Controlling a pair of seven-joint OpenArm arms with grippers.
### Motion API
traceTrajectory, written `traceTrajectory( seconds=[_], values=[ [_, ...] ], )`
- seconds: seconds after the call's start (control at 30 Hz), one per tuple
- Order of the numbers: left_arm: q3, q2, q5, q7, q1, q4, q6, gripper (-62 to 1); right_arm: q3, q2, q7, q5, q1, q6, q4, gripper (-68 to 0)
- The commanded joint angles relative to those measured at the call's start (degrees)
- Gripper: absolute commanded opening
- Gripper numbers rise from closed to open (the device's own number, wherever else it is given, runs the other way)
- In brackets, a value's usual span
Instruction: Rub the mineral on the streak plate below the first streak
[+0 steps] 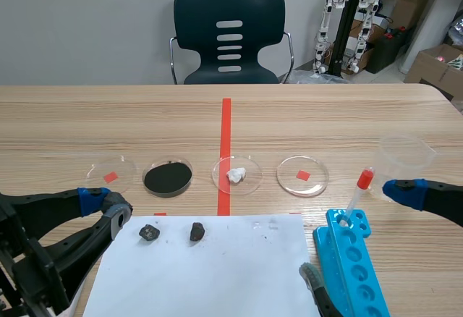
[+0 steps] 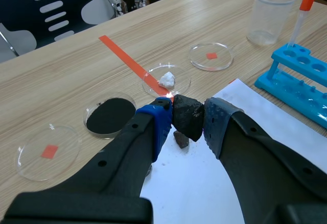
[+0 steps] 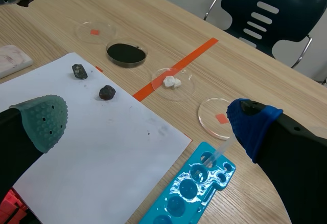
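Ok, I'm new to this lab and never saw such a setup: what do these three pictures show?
It is a robot with two black arms at a table. One picture looks across the table from between the arms; the other two come from cameras on each wrist. The left gripper is shut on a dark mineral. The right gripper is open, holding nothing. On the table lie a white paper sheet with two dark stones, four round dishes, a blue tube rack and a clear cup.

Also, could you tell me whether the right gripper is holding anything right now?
No, the right gripper is open, its two fingers wide apart with nothing between them, above the white paper and the blue rack.
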Motion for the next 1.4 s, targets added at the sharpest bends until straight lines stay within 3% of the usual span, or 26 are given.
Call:
traceTrajectory(
  seconds=[0.0, 0.97, 1.03, 1.27, 1.37],
  values=[
    [-0.1, 0.6, -0.4, -1.0, -0.2, 0.9, 0.1, -47.9, 0.3, 0.0, 0.9, 0.7, 0.2, -0.3, 1.3, 0.4],
    [-0.2, 0.6, -0.5, 0.5, -0.2, 0.9, 0.4, -47.9, 0.3, 0.0, 0.9, 0.7, 0.2, -0.3, 1.3, 0.4],
    [-0.2, 0.4, -2.7, 3.4, -0.8, 0.9, 0.0, -47.9, 0.3, 0.0, 0.9, 0.7, 0.2, -0.3, 1.3, 0.4],
    [-0.2, -2.7, -13.7, 24.0, -5.7, 0.9, 0.0, -47.9, 0.3, 0.0, 0.9, 0.7, 0.2, -0.3, 1.3, 0.4],
    [-0.2, -4.1, -16.4, 32.4, -6.8, 0.9, 0.0, -47.9, 0.3, 0.0, 0.9, 0.7, 0.2, -0.3, 1.3, 0.4]
  ],
)
